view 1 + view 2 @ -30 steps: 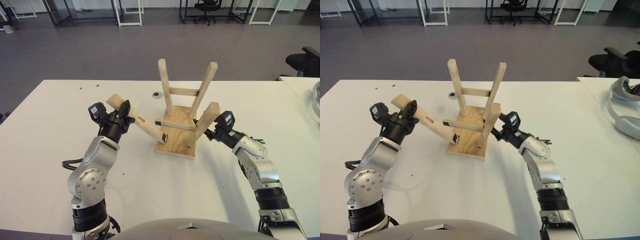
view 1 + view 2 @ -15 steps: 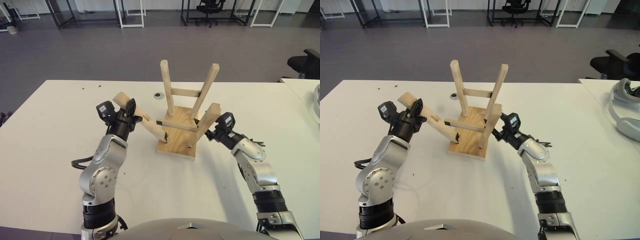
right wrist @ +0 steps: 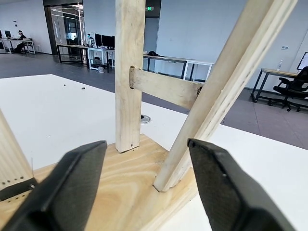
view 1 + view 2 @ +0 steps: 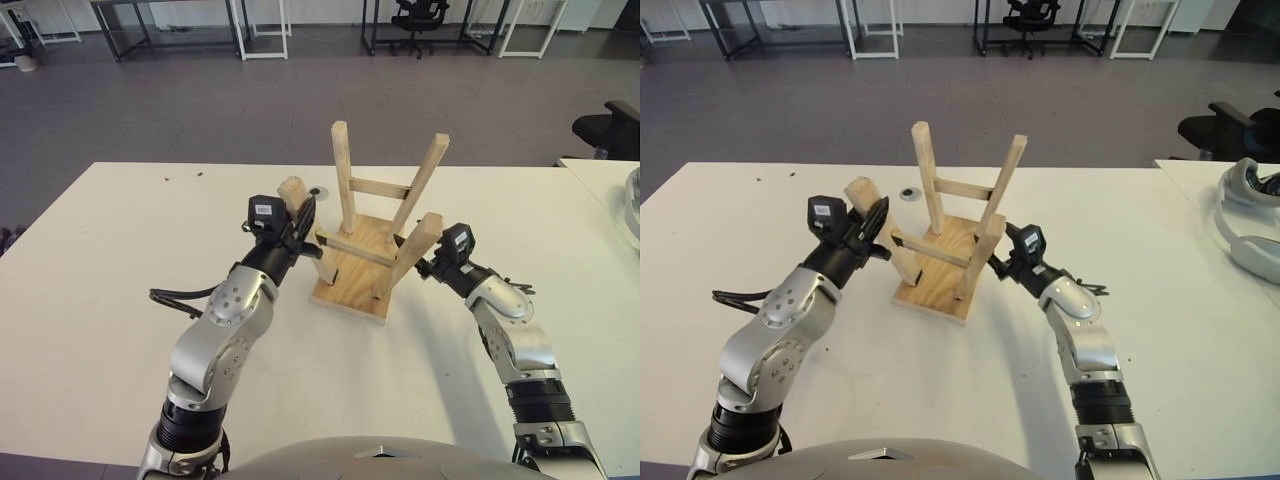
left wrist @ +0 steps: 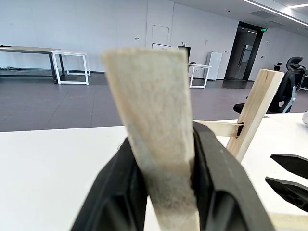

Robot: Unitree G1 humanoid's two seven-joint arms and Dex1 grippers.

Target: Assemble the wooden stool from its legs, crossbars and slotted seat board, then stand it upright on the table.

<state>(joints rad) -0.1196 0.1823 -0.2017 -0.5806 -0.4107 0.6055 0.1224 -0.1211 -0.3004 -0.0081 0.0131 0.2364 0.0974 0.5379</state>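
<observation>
The stool (image 4: pixel 375 245) sits upside down near the middle of the white surface (image 4: pixel 120 260), partly built. Its seat board (image 4: pixel 350 292) lies flat on the surface. Three legs stand up from the board. The far left leg (image 4: pixel 343 175) is close to upright and the far right leg (image 4: pixel 426 182) leans outward, with the upper crossbar (image 4: pixel 381 187) joining them. The near right leg (image 4: pixel 412 252) also leans outward. The lower crossbar (image 4: pixel 352 250) runs from it toward the robot's left and ends in a dark tip.

The left gripper (image 4: pixel 298 225) is clamped on the loose leg (image 4: pixel 293 192). In the left wrist view its black fingers (image 5: pixel 216 183) press on both sides of the wood. The loose leg slants down to the near left corner of the seat board, just beside the dark tip of the lower crossbar. I cannot tell whether it is seated in the board.

The right gripper (image 4: pixel 431 265) is just beside the near right leg, on its outer side. In the right wrist view its fingers (image 3: pixel 77 187) are spread apart and hold nothing.

A small round cap (image 4: pixel 908 190) is set in the surface beyond the loose leg. A black cable (image 4: pixel 175 297) loops beside the left arm. A white headset (image 4: pixel 1245 215) lies on the next table to the right.
</observation>
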